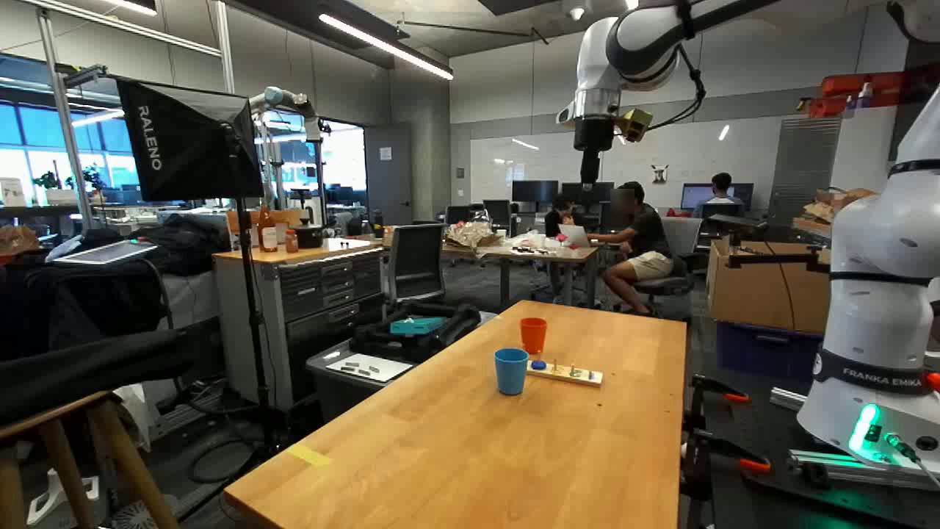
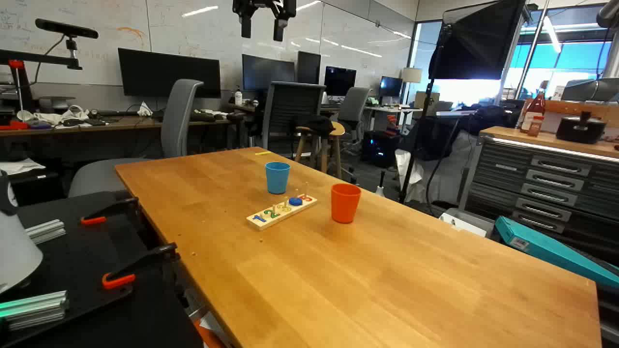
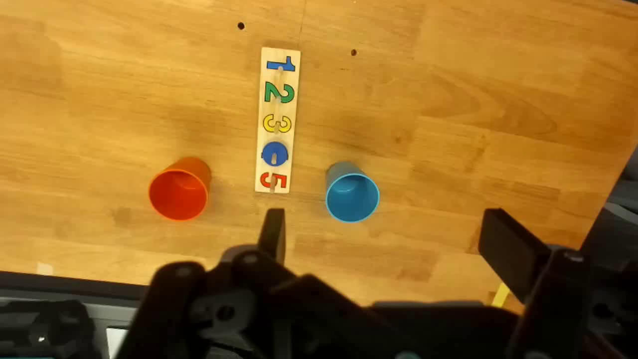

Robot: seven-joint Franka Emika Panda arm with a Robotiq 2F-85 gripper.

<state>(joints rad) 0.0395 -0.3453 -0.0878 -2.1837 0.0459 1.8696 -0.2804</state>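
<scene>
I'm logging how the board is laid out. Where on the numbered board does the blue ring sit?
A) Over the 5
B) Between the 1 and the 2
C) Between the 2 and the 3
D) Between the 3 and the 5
D: the wrist view shows the blue ring on the numbered board between the yellow 3 and the red 5.

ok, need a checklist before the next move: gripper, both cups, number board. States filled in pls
1. Gripper open, nothing held: ok.
2. Gripper low enough to grasp: not ok, it hangs well above the table.
3. Orange cup upright, apart from the board: ok.
4. Blue cup upright, apart from the board: ok.
5. Blue disc around a peg: ok.
6. Board fastened to the table: cannot tell.
</scene>
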